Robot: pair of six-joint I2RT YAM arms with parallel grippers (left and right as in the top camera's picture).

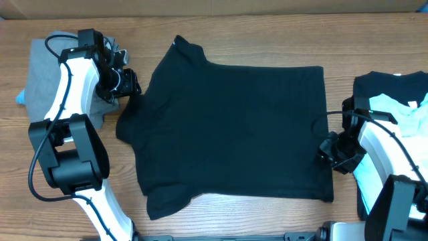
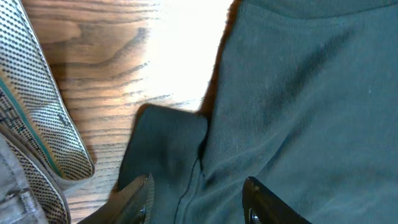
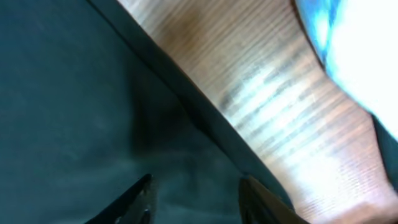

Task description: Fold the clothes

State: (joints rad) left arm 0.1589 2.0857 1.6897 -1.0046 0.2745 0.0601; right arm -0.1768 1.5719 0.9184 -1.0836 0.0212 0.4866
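1. Overhead, a black shirt [image 1: 234,127] lies spread flat across the middle of the table [image 1: 267,40], with its collar end toward the left and its straight hem toward the right.
2. At the shirt's left edge, the left hand [image 1: 124,84] sits beside the collar, between the black shirt and a grey shirt [image 1: 47,73] lying further left.
3. From the left wrist, the left hand [image 2: 198,199] has its fingers spread. The collar and the shirt body lie under the gap between them, and nothing is pinched.
4. At the hem, the right hand [image 1: 331,150] rests over the right edge of the shirt, toward its near corner.
5. From the right wrist, the right hand [image 3: 196,199] is also spread, with dark fabric below it just inside the hem and bare table beyond.
6. A pile of clothes [image 1: 394,100], black and light blue, lies at the right edge, just beside the right hand.
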